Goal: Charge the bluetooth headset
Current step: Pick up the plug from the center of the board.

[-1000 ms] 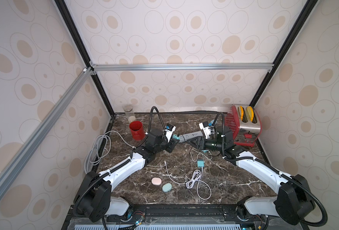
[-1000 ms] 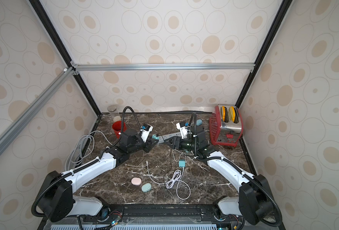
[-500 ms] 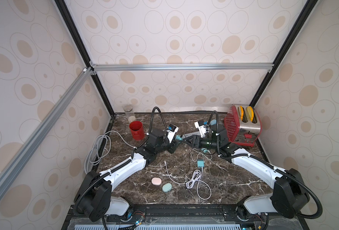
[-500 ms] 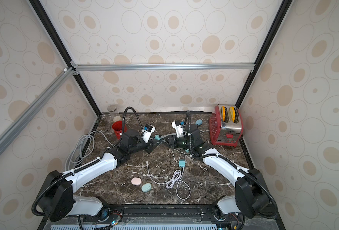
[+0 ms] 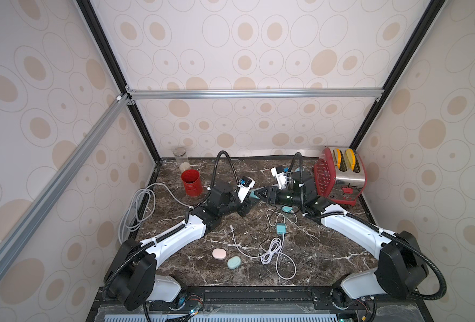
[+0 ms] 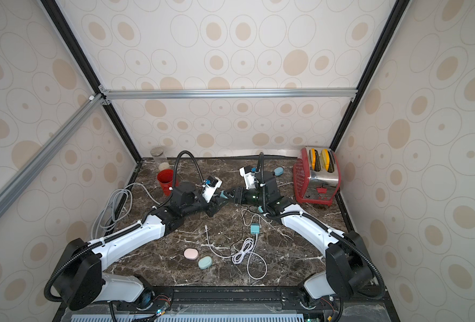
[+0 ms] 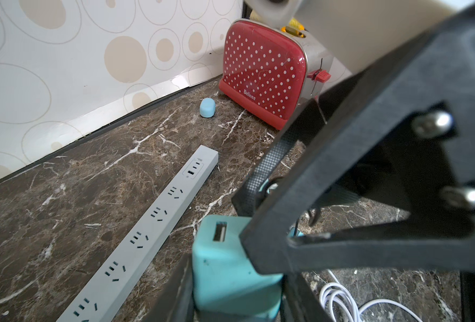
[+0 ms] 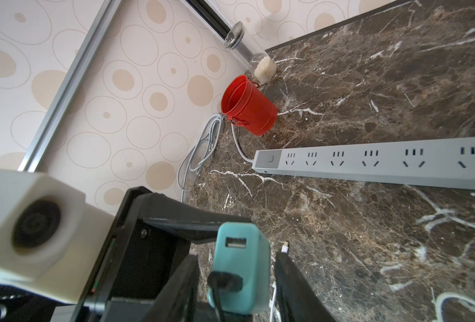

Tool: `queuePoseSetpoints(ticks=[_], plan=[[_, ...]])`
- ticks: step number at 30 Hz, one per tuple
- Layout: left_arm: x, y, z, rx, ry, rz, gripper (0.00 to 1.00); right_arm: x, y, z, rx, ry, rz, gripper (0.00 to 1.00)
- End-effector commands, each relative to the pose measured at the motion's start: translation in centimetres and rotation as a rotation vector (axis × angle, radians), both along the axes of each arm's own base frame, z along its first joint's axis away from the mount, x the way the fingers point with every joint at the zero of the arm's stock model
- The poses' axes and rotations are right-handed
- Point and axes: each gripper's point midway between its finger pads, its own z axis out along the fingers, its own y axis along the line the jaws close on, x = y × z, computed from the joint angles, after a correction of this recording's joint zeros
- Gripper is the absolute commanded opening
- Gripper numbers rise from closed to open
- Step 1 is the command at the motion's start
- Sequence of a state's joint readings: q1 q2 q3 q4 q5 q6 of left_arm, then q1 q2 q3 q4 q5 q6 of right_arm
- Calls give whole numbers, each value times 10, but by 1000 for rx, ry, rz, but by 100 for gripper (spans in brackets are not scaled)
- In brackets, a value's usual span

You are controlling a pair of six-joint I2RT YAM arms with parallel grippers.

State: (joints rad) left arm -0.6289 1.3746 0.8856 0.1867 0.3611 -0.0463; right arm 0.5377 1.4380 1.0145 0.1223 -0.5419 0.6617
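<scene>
Teal charging adapter [image 5: 254, 196], held off the table mid-frame in both top views, is pinched by the left gripper [image 7: 236, 278], its long axis pointing into the right gripper [image 8: 239, 278], whose spread jaws straddle the cabled end, power strip [image 8: 370, 164] just beside.

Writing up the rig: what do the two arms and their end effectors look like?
Both the left arm and right arm have white shells on black joints, with black ribbed cable hoses running alongside. Each wrist carries a white camera housing. The left end effector and right end effector are black, with angular fingers.
</scene>
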Motion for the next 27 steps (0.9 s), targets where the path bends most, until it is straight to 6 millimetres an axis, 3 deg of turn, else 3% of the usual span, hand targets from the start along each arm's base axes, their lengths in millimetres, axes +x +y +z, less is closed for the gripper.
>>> queuePoseSetpoints(ticks=[1,11,16,25,27], plan=[[-1,-8,14,-7,-73,-39,24,-1,4,3,-6,9,8,43],[-2,-10,17,-1,-90,-37,23,-6,5,-10,-93,27,20,42],[-1,-10,15,9,-94,-35,24,-7,9,-10,-111,29,51,33],[4,-9,17,28,-124,-15,24,-6,14,-15,-154,40,99,28],[5,-9,18,31,-129,-17,24,-7,14,-16,-165,45,106,42]])
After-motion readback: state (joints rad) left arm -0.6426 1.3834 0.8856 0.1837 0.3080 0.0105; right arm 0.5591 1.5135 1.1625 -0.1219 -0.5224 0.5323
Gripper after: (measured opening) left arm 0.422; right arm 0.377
